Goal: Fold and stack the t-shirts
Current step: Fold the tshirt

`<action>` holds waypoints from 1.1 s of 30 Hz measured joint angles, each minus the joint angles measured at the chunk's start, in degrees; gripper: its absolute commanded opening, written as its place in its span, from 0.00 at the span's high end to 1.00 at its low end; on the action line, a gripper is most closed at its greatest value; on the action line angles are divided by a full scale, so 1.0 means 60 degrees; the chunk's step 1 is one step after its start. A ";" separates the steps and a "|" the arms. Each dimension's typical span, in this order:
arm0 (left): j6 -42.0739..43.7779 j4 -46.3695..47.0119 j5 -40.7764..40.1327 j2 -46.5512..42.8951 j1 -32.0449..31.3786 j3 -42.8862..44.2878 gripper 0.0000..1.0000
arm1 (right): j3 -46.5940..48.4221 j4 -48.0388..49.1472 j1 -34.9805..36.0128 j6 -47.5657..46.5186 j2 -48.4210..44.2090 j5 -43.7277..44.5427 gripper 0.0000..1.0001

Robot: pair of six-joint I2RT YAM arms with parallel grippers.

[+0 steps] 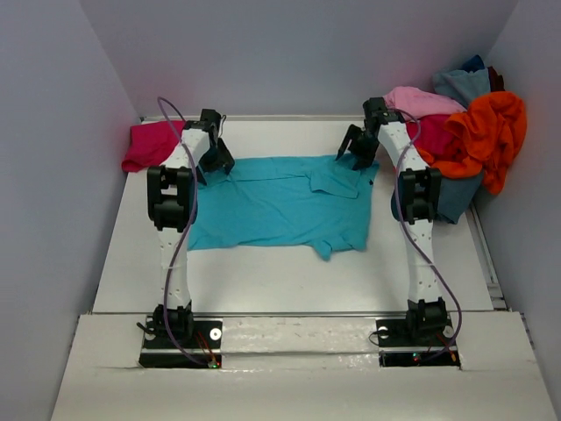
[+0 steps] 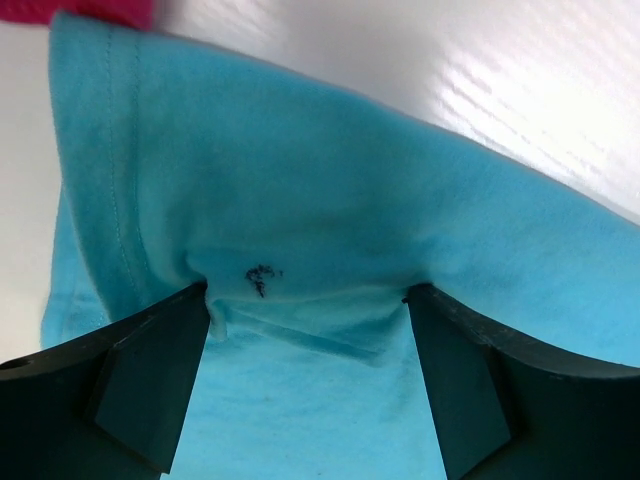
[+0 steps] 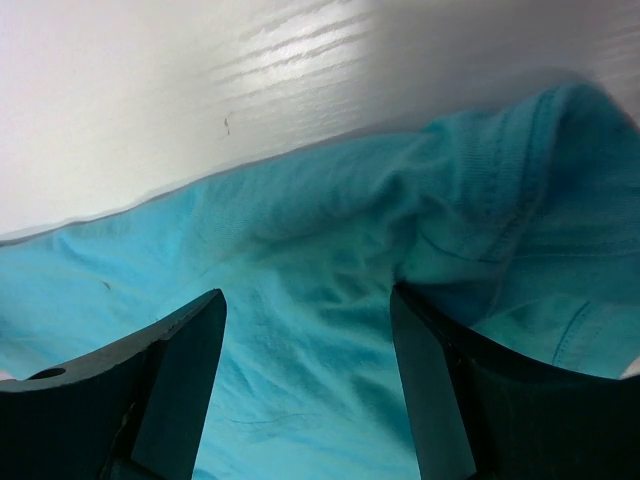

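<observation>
A bright turquoise t-shirt (image 1: 280,203) lies spread flat in the middle of the table. My left gripper (image 1: 216,163) is open over its far left corner; in the left wrist view the cloth (image 2: 330,230) lies between the spread fingers (image 2: 150,385), with a small dark mark on it. My right gripper (image 1: 355,154) is open over the far right corner, where a sleeve is folded over; turquoise cloth (image 3: 310,300) fills the gap between its fingers (image 3: 430,390). A magenta-pink shirt (image 1: 151,145) lies at the far left.
A heap of shirts sits at the far right: orange (image 1: 489,133), light pink (image 1: 421,101), crimson (image 1: 433,139) and dusty blue (image 1: 463,84). The white table (image 1: 263,281) is walled on the left, back and right.
</observation>
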 measured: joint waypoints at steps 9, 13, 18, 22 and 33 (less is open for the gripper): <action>-0.0025 -0.0182 -0.0058 0.0678 0.0284 0.1228 0.03 | 0.0113 0.0514 -0.0484 0.0040 0.0080 -0.0266 0.14; 0.0011 0.0051 -0.0051 0.0721 0.0284 0.1300 0.01 | 0.0117 0.0769 -0.0572 -0.0036 0.0080 -0.0299 0.13; 0.0131 0.0801 -0.0069 0.0514 0.0284 0.0867 0.01 | -0.0368 0.1173 -0.0605 -0.0149 -0.0160 -0.0317 0.11; 0.0193 0.1519 -0.0106 -0.0080 0.0284 -0.0120 0.01 | -0.1905 0.1581 -0.0608 -0.0280 -0.1191 -0.0157 0.10; 0.0189 0.1665 -0.0823 -0.1810 -0.0073 -0.1395 0.01 | -0.3180 0.1632 -0.0539 -0.0433 -0.3013 -0.0127 0.11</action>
